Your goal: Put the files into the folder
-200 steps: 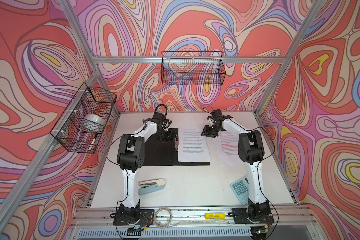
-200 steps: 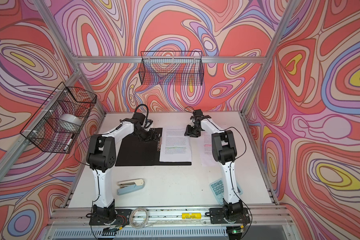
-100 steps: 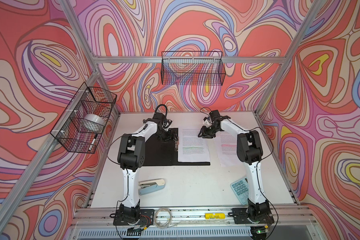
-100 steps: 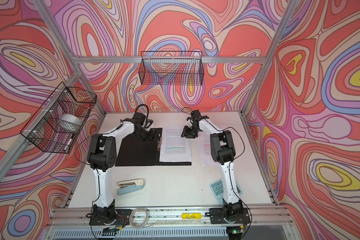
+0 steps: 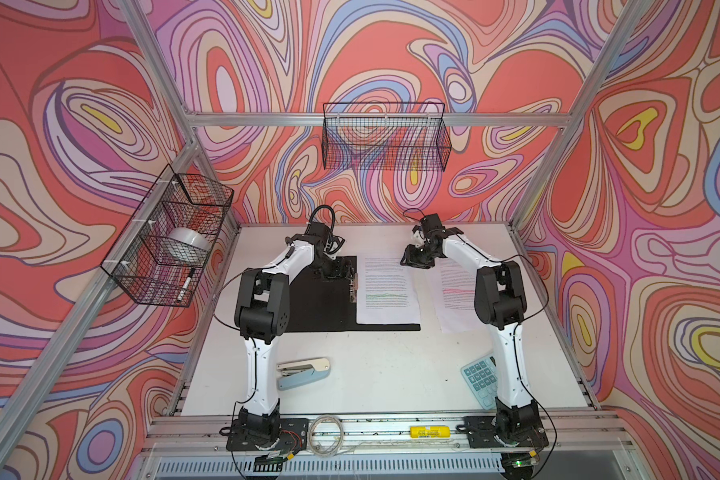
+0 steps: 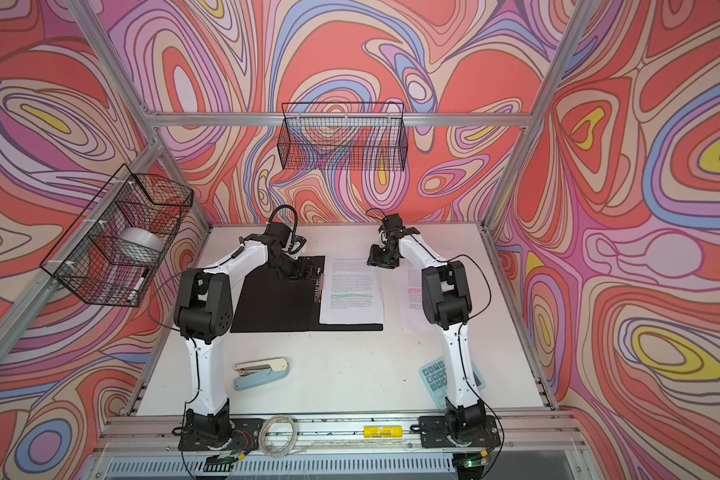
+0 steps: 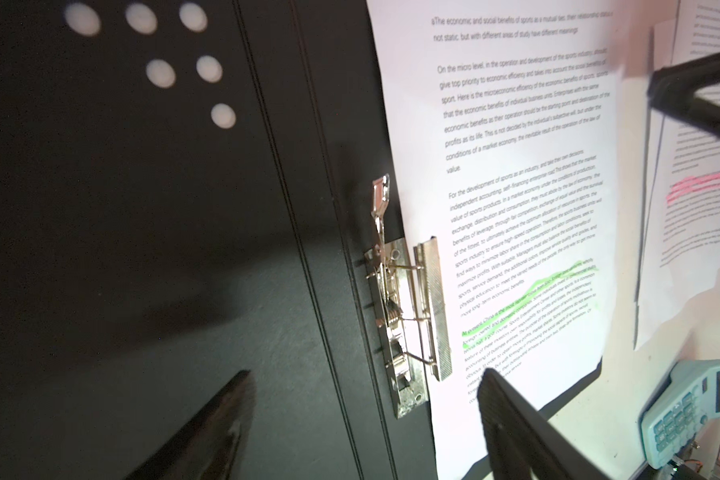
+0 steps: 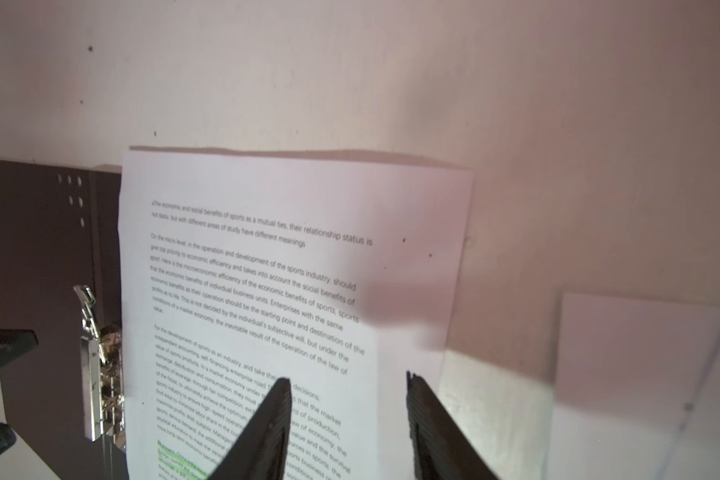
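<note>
The folder [image 5: 316,307] [image 6: 267,307] lies open and flat, black inside up, with its metal clip [image 7: 404,316] [image 8: 100,374] at the spine. One of the files, a green-highlighted sheet [image 5: 387,291] [image 7: 516,166] [image 8: 267,249], rests on the folder's right half beside the clip. A pink-highlighted sheet [image 5: 454,295] [image 7: 703,208] lies on the table to the right, partly under my right arm. My left gripper [image 5: 341,270] [image 7: 364,378] hovers open over the clip's far end. My right gripper [image 5: 410,259] [image 8: 347,378] is open and holds nothing, above the green sheet's far right corner.
A stapler [image 5: 304,372] lies front left and a blue calculator [image 5: 481,380] front right beside my right arm's base. A wire basket [image 5: 167,245] with a white bowl and marker hangs on the left wall. Another basket [image 5: 385,141] hangs on the back wall.
My right gripper has shifted slightly away from me, toward the green sheet's far right corner. The left arm, the folder and both sheets have stayed put.
</note>
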{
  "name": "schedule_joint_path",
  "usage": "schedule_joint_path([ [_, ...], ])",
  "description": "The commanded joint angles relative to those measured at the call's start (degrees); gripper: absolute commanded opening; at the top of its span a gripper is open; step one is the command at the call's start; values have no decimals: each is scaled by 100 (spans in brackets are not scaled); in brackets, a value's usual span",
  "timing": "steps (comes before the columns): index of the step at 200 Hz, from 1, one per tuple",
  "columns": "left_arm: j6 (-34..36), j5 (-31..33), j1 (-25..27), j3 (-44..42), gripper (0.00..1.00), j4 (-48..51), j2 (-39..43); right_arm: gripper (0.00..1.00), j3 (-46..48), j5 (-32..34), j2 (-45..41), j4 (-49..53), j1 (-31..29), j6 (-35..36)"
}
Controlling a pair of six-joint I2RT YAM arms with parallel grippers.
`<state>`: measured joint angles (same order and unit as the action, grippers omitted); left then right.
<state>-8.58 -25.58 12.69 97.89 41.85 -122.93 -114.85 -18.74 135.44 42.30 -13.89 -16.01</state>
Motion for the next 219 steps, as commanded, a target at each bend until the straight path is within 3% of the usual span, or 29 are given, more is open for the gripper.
schedule_joint_path([
  [1,76,32,-21,57,85,192,122,48,-148,252,48,-352,42,-185],
  [93,-21,-119,-21,250,85,226,-107,48,-556,-162,635,-583,317,-421],
  [219,-170,-515,-21,292,86,236,-362,47,-120,-881,674,-360,305,-377],
])
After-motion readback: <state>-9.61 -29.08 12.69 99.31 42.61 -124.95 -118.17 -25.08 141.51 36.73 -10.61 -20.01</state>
